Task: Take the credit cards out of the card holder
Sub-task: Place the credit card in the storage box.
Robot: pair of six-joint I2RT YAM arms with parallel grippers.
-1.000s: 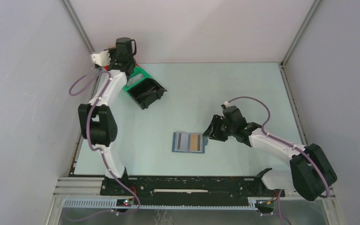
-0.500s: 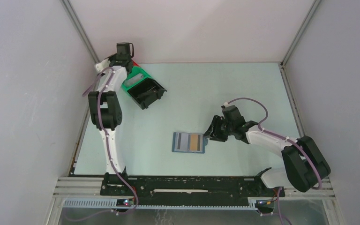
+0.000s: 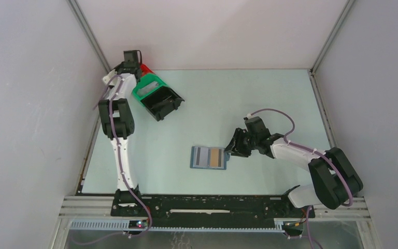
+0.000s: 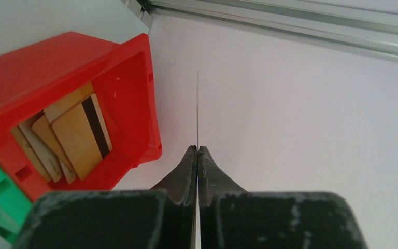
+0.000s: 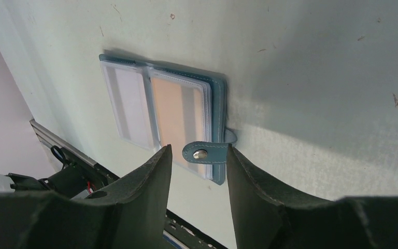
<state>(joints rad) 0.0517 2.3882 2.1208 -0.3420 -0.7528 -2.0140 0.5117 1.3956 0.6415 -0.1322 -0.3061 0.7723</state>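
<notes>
Crosswise, card holder (image 3: 209,157), strap (image 5: 207,153) rightward

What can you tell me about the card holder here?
The card holder is a blue-teal bifold lying open and flat on the table, clear sleeves up: one pane greyish, one tan. Its strap with a metal stud juts out between the right gripper's open fingers; contact cannot be told.
</notes>
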